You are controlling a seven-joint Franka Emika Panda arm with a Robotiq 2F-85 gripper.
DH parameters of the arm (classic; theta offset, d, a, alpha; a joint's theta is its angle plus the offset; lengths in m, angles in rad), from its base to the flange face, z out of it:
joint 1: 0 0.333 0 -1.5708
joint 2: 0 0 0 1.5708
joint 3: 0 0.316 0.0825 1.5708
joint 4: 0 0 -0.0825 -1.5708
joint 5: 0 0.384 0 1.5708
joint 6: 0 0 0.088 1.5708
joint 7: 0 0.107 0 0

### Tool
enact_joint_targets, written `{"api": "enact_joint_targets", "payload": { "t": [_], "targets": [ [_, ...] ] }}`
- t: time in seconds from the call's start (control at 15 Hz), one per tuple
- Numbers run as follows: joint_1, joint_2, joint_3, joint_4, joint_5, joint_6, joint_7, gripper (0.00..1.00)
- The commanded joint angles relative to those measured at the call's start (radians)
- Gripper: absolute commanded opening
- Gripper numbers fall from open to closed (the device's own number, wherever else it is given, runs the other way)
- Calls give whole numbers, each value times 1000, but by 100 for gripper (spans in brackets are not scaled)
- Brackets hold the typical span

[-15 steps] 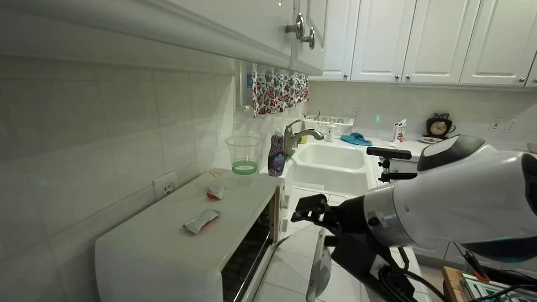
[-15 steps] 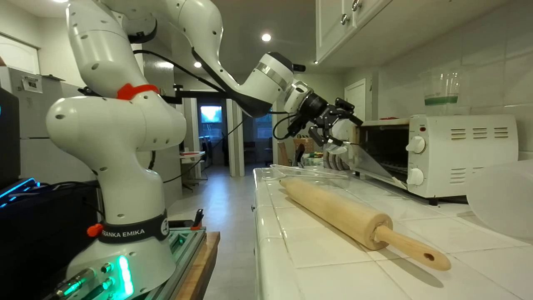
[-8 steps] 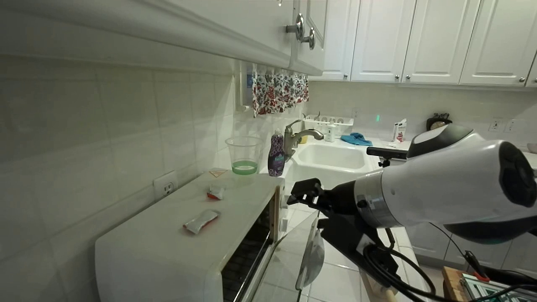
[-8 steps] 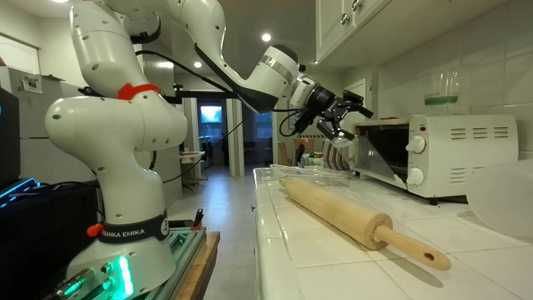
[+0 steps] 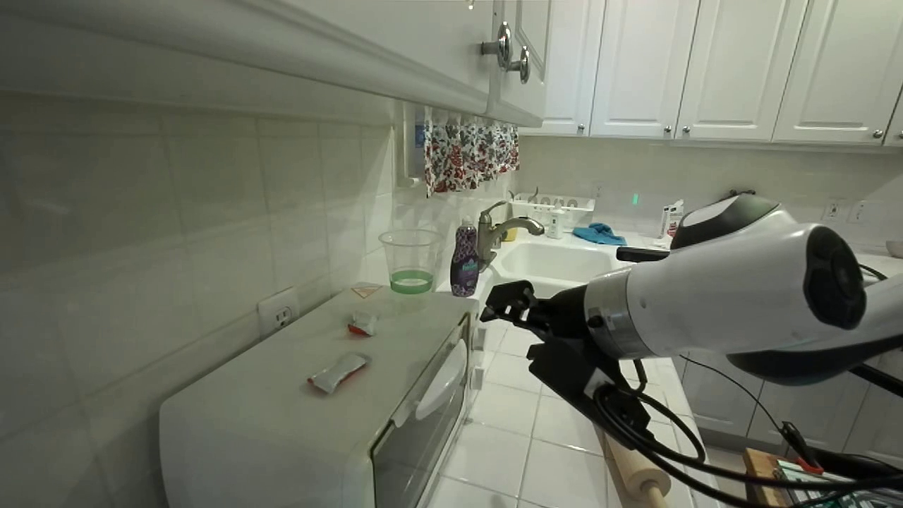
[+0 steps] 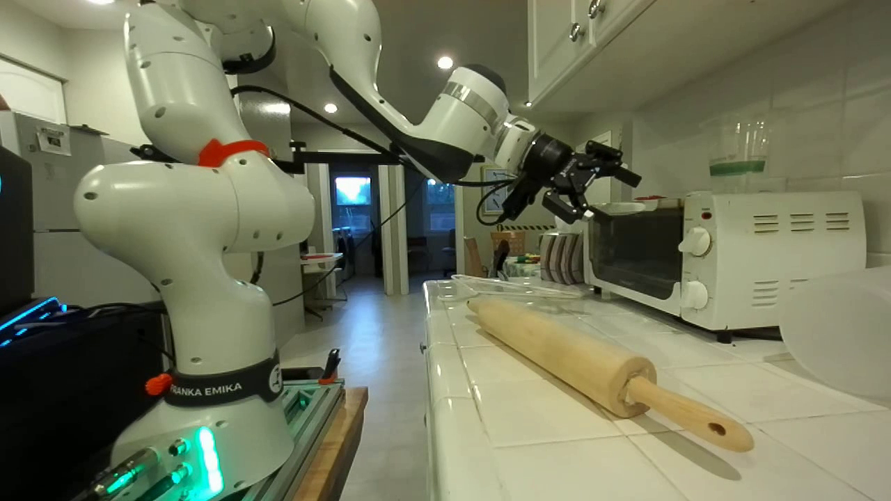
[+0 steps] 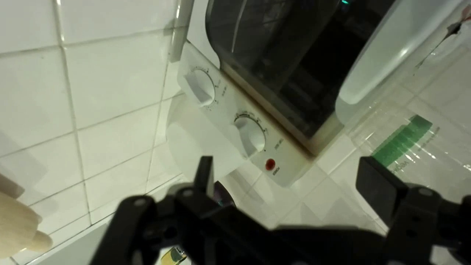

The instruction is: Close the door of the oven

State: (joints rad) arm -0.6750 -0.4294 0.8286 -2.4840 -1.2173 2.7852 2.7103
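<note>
The white oven [image 5: 282, 416] stands on the tiled counter; it also shows in an exterior view [image 6: 786, 243] and in the wrist view [image 7: 230, 106]. Its door [image 5: 423, 444], a pale frame around a dark window, stands upright against the oven front in an exterior view [image 6: 633, 250] and the wrist view [image 7: 279, 70]. A thin dark line shows along its top edge. The door's white handle [image 5: 443, 381] is near the top. My gripper [image 6: 604, 195] is open with nothing between its fingers, in front of the oven's top edge, apart from the handle. In the wrist view, its fingers [image 7: 287, 165] are wide apart.
A wooden rolling pin [image 6: 557, 351] lies on the counter before the oven. A transparent container with a green band [image 5: 411, 261] and small packets [image 5: 338, 372] rest on the oven. A soap bottle [image 5: 464, 261] stands beyond. Wall cabinets [image 6: 585, 42] hang above.
The door has swung from partly open and tilted up to upright against the oven front. My gripper has moved up and toward the oven, staying open.
</note>
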Motion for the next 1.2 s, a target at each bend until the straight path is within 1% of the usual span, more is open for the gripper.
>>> {"api": "enact_joint_targets", "payload": {
  "t": [0.0, 0.2, 0.33, 0.47, 0.6, 0.67, 0.73, 0.8, 0.93, 1.07, 1.13],
  "targets": [
    [-19, -4, 14, 25, -36, -10, 9, 100],
    [18, -2, 5, 23, -15, 31, -28, 100],
    [72, 3, -24, 12, 12, 100, -97, 100],
    [134, 0, -57, 0, 56, 141, -183, 100],
    [233, 9, -121, -21, 148, 165, -314, 100],
    [297, 17, -164, -32, 212, 167, -389, 100],
    [401, 37, -238, -41, 257, 142, -447, 100],
    [465, 33, -276, -54, 328, 128, -515, 100],
    [614, 15, -376, -81, 465, 96, -638, 100],
    [764, -12, -470, -101, 625, 37, -774, 100],
    [815, -36, -495, -102, 707, -20, -841, 100]
  ]
}}
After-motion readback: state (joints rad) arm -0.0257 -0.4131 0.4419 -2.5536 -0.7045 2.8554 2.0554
